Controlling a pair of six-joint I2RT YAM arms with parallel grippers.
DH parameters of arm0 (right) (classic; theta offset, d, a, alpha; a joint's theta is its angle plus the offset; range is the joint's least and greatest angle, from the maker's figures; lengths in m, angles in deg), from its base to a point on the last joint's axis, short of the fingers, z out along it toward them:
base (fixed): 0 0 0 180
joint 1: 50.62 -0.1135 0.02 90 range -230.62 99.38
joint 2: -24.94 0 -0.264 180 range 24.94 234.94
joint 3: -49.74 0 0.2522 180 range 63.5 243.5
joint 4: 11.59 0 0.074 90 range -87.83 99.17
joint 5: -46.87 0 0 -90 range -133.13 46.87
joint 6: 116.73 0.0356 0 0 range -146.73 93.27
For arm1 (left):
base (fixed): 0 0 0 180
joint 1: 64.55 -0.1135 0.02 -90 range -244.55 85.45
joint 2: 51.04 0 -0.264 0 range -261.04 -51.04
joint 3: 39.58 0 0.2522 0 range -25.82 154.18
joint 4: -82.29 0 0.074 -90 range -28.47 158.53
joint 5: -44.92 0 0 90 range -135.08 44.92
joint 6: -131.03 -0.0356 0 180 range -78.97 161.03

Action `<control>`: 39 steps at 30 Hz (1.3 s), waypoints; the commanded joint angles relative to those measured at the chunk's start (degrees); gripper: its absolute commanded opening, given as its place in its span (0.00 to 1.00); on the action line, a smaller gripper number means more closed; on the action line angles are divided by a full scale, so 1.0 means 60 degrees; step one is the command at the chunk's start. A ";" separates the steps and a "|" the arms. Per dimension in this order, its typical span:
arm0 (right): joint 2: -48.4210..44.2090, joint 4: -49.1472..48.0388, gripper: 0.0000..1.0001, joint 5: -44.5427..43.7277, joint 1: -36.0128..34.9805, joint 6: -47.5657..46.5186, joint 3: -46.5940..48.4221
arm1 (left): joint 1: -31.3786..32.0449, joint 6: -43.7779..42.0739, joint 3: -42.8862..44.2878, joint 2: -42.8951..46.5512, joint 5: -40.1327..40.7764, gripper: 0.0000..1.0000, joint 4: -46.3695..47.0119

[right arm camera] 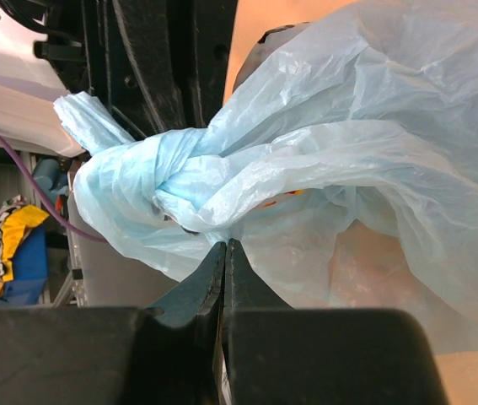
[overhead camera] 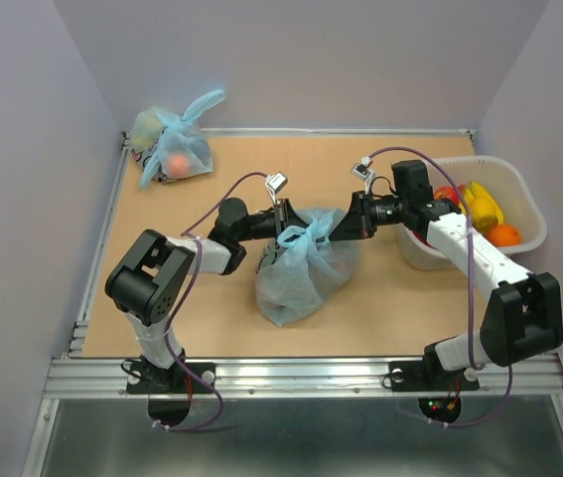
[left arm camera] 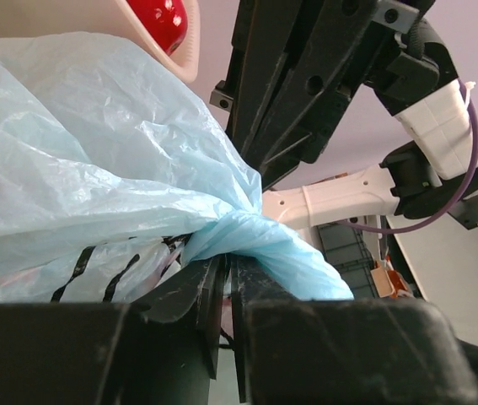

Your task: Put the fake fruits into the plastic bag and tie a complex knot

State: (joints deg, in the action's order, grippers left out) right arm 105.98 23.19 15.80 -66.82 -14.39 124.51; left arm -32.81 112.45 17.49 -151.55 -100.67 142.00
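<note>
Top external view: the plastic bag (overhead camera: 306,278) sits on the table (overhead camera: 211,333) between both arms, with the knot (overhead camera: 303,237) at its top. Right gripper (right arm camera: 224,250): jaws together just beneath the knot; whether film is pinched cannot be told. Left gripper (left arm camera: 224,268): jaws show a thin slit with the twisted handle across the tips; grip undetermined. Recommendation: seize each loose end firmly, pull outward evenly and stay low so the bag does not lift. The film obscures most of the bag's contents. Some fake fruits (overhead camera: 480,204) lie in the bin (overhead camera: 524,194), partly behind the right arm.
</note>
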 commanded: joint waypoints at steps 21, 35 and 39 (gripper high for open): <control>0.0102 0.0013 0.07 0.0475 0.0035 -0.0313 0.0348 | 0.0099 -0.0462 0.0413 0.0389 -0.0285 0.00 0.1890; 0.0556 -0.0002 0.43 0.0797 0.0035 -0.0459 0.0568 | 0.0173 0.0006 0.0619 0.0009 -0.0110 0.00 0.2432; 0.0674 -0.0045 0.44 0.0768 0.0020 -0.0533 0.0612 | 0.0173 0.0152 0.0648 -0.0079 -0.0080 0.00 0.2579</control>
State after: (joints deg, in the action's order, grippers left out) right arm 109.69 23.40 18.89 -66.80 -16.32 124.56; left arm -32.24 112.45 18.97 -152.05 -100.91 142.44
